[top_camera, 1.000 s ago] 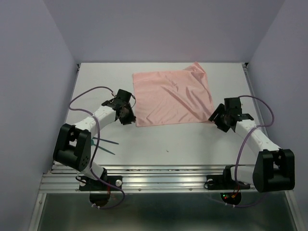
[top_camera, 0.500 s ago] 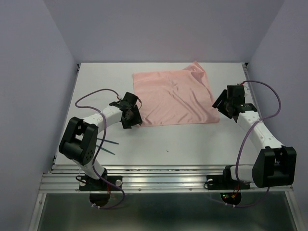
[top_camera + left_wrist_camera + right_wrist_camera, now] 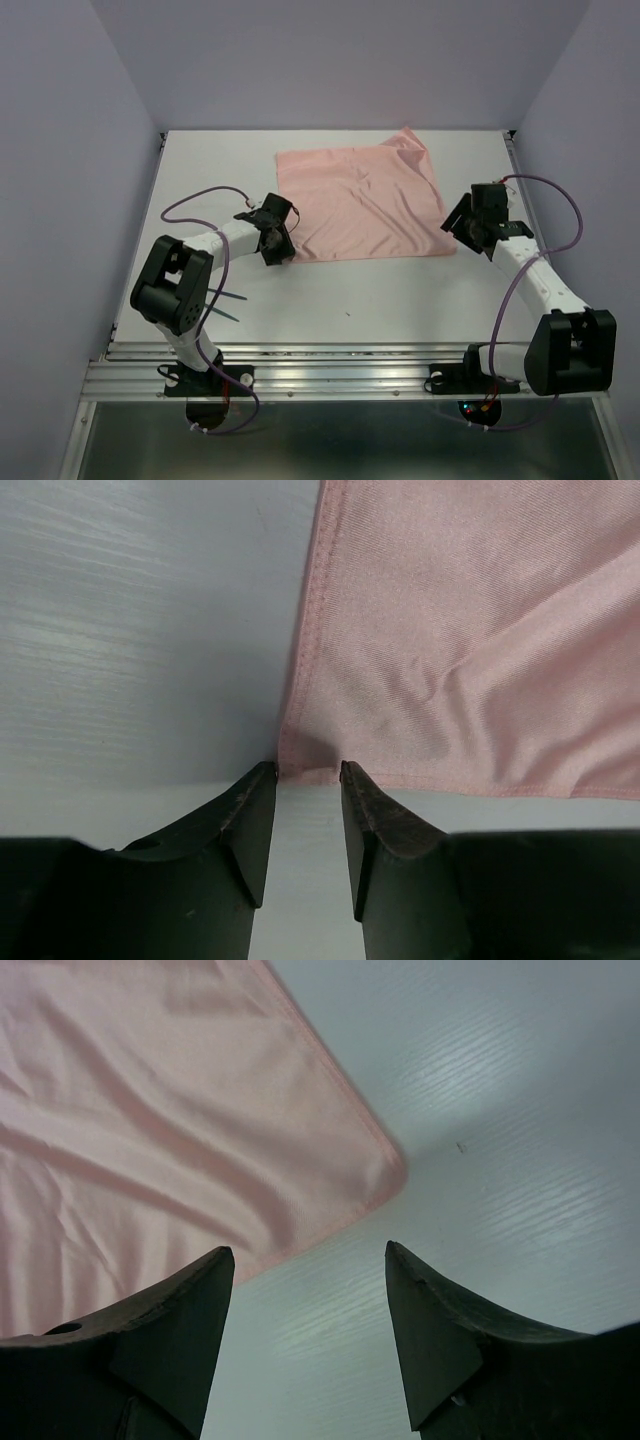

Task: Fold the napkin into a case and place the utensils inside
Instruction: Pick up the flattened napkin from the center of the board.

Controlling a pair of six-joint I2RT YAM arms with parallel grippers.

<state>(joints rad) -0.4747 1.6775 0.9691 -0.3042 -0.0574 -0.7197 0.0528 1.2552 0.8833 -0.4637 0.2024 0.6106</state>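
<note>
At the bottom of everything, counter [image 3: 400,290]: white, flat and rectangular, with pale lilac walls on three sides and both arm bases along its near edge.
Napkin [image 3: 360,205]: thin salmon-pink square cloth, spread open in a single layer on the far middle of the counter. It is creased, its far right corner is rumpled, and it is not folded into a case.
Left arm [image 3: 225,238]: white and black, reaching low across the counter toward the napkin's near left corner.
Right arm [image 3: 535,280]: white and black, reaching toward the napkin's near right corner.
Purple cables [image 3: 200,195]: one loops above each arm, clear of the cloth.
Right claw [image 3: 308,1248]: released, with its dark fingers spread wide. In the right wrist view the napkin's [image 3: 150,1110] rounded near right corner lies flat just ahead of the gap, with bare counter under the tips.
Left claw [image 3: 305,770]: fingers apart by only a narrow gap, with bare counter showing between them. The napkin's [image 3: 470,630] near left corner sits right at the opening between the two tips. The cloth there is flat and not bunched, so it is not clamped.
Utensils [image 3: 236,297]: thin teal-green plastic pieces with slender handles, lying on the counter beside the left arm's shoulder. They are partly hidden by it and well apart from the napkin.
</note>
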